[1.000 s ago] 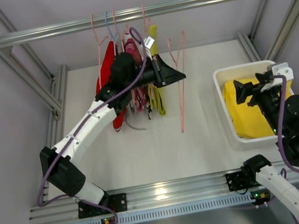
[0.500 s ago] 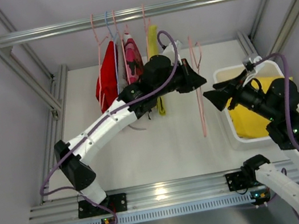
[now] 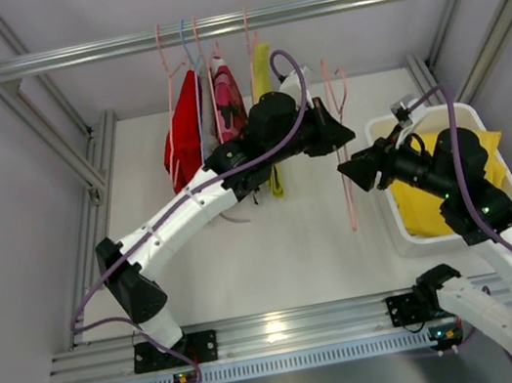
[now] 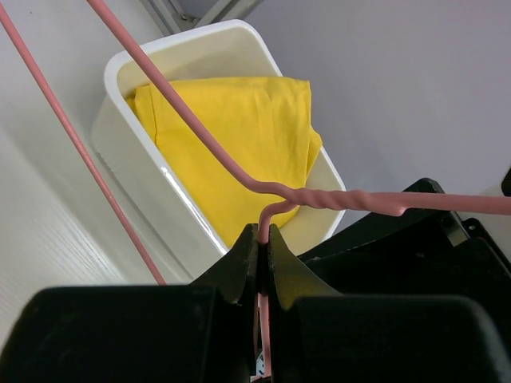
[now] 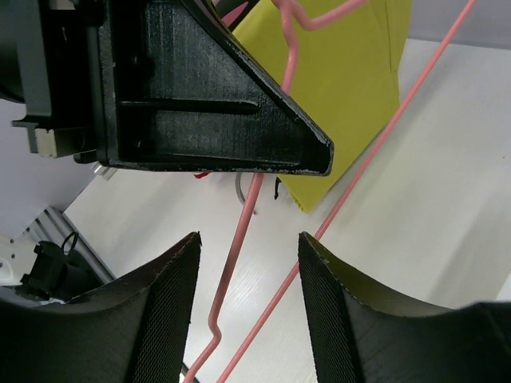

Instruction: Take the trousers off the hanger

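Now left jaws pinch the pink hanger [image 4: 319, 197], right jaws spread facing its wire, yellow-green trousers [image 5: 355, 100] behind.

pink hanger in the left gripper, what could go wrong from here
1. The left gripper pinches the pink hanger only by its thin wire neck, so it could swivel or slip.
2. The right gripper stands open around a hanger wire, close to the left gripper; the two arms might collide.
3. The yellow-green trousers hang just behind, so the dangling hanger could snag them.
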Robot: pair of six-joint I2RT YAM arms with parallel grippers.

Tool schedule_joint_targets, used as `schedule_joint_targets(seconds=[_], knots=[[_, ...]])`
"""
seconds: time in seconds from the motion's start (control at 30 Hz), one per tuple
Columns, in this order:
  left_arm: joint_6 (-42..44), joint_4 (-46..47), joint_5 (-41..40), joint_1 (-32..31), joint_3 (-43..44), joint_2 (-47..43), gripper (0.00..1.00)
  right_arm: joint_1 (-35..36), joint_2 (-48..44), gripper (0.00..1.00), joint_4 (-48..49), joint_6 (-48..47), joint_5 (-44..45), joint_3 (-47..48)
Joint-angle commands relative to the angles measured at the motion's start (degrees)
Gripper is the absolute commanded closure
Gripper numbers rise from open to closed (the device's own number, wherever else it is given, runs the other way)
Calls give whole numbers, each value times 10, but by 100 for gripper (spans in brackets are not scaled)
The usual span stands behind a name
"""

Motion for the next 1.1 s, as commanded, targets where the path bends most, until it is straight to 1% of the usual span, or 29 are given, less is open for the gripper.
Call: schedule_joint_targets(seconds=[0.0, 0.03, 0.13, 0.17, 0.23, 0.27, 0.3, 0.33, 0.37, 0.4, 0.43, 0.47, 0.5, 0.53, 0.57, 0.6, 0.63, 0.67, 0.7, 0.87, 0.97, 1.07], knots=[[0, 31, 7, -10, 27, 0, 100, 14, 11, 50, 48, 0, 3, -2], [1, 30, 6, -11, 26, 0, 100, 16, 14, 51, 54, 5, 3, -1], [3, 35, 9, -12, 22, -2, 100, 21, 24, 64, 70, 12, 2, 0], [4, 35, 9, -12, 22, -2, 100, 20, 25, 72, 71, 13, 3, 2], [9, 35, 8, -12, 19, -6, 100, 20, 25, 81, 68, 15, 7, 5], [13, 35, 9, -12, 16, -7, 100, 20, 24, 93, 66, 16, 13, 7], [18, 37, 9, -12, 13, -10, 100, 20, 21, 98, 63, 23, 17, 8], [22, 38, 11, -12, 12, -12, 100, 20, 18, 100, 61, 26, 27, 13], [32, 41, 16, -11, 7, -14, 99, 20, 13, 100, 58, 29, 34, 16], [38, 42, 19, -10, 6, -18, 82, 20, 9, 100, 55, 30, 41, 19], [47, 42, 23, -5, 5, -21, 67, 20, 4, 100, 52, 31, 54, 25], [54, 41, 28, -3, 5, -25, 59, 20, -4, 100, 48, 31, 61, 28], [69, 38, 23, 1, 4, -35, 54, 20, -7, 100, 42, 31, 66, 32], [77, 35, 17, 7, 1, -42, 40, 20, -10, 100, 30, 31, 77, 38], [83, 34, 9, 11, -3, -49, 34, 20, -16, 100, 24, 31, 82, 41], [98, 32, 4, 14, -10, -63, 30, 20, -20, 100, 17, 30, 87, 42], [106, 34, 2, 23, -17, -71, 15, 20, -26, 100, 6, 29, 99, 44], [120, 39, 1, 27, -24, -79, 4, 20, -28, 100, 0, 28, 106, 44], [128, 44, 1, 32, -40, -97, 1, 20, -30, 100, -6, 25, 113, 44], [168, 69, 12, 55, -72, -145, 1, 17, -41, 100, -38, 18, 150, 55], [226, 70, 8, 55, -90, -177, 1, 12, -41, 100, -57, 5, 171, 72], [257, 59, 1, 55, -98, -191, 1, 7, -42, 100, -72, -3, 188, 84]])
